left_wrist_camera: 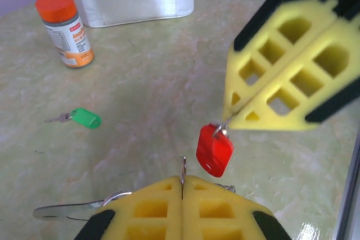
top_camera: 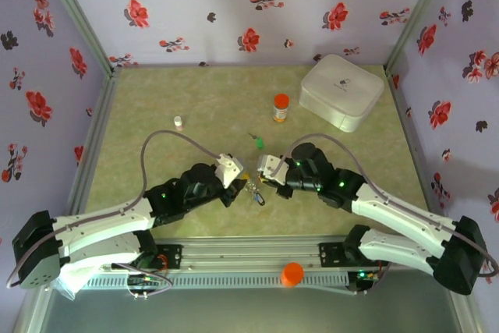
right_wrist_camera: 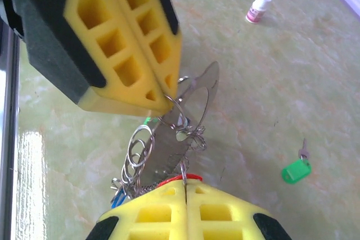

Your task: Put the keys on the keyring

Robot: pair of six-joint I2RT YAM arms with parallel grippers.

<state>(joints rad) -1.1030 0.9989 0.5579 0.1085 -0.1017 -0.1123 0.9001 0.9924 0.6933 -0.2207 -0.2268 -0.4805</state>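
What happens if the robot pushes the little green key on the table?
The green key would probably slide, not roll, since its tag lies flat on the table. It looks tiny beside the orange-capped bottle, so likely very light. Lying flat, it may be fiddly to pinch.

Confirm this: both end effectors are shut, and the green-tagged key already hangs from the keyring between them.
Not right. The green-tagged key lies loose on the table, apart from the keyring, as the left wrist view shows. The left end effector and right end effector are shut, as stated.
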